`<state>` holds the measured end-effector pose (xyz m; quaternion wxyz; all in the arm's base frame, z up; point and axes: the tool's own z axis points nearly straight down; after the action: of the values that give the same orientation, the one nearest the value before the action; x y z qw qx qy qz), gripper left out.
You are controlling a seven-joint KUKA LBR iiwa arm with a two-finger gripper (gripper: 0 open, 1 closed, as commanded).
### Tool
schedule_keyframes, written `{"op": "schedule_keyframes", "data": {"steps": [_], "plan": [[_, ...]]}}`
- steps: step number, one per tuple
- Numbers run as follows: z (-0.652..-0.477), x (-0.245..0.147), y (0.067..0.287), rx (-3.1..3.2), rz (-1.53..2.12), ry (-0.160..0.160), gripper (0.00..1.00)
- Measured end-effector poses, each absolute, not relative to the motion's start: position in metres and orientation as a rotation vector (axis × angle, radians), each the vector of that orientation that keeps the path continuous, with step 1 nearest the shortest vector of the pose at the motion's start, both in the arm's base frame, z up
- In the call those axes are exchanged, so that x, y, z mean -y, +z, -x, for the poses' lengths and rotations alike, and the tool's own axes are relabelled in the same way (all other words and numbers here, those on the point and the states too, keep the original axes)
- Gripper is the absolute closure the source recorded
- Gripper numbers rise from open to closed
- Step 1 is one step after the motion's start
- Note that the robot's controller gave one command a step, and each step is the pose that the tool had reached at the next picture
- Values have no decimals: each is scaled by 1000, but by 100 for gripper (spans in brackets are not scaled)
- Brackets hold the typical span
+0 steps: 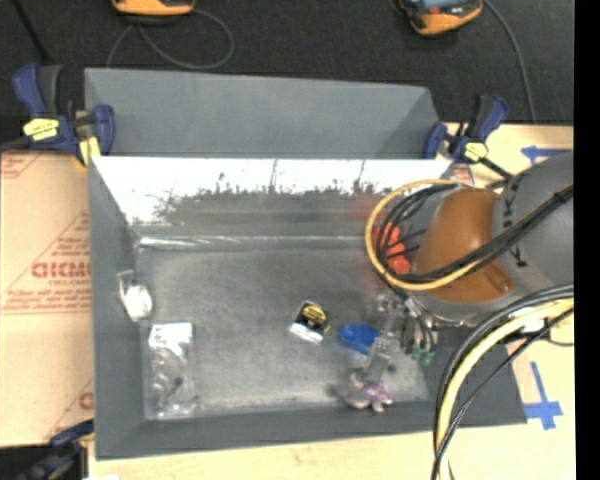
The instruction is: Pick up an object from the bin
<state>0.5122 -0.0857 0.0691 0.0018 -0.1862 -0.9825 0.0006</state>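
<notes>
As I stand beside the grey metal bin (pixel 242 276), I see its floor is dull and scratched, and its far wall is pale with dark scrape marks along it. The arm comes in from the right, with a smooth, rounded orange cover (pixel 462 244) on the wrist and a loop of yellow cables (pixel 369 238) around it. The gripper (pixel 380 356), made of bare grey metal, is low in the front right part of the bin. I cannot tell whether it is open or closed, and I see no thing held in it. Just beside it, on its left, lies a small blue thing (pixel 355 338) with a smooth, blocky shape. Just under its tip, near the front wall, lies a small pinkish-grey thing (pixel 365 397) with an uneven outline. A little further left is a small black, yellow and white thing (pixel 308 321); any label on it is too small to read. Well apart, near the left wall, lie a crumpled clear plastic bag (pixel 172 364) and, behind it, a small white crumpled piece (pixel 135 297).
</notes>
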Motion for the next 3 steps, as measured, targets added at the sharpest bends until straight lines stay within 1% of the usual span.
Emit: {"op": "schedule_keyframes", "data": {"steps": [1,2,3], "plan": [[-513,87,70,3086,583,3,0],[-513,87,70,3086,582,3,100],[-514,88,80,3093,583,2,100]]}}
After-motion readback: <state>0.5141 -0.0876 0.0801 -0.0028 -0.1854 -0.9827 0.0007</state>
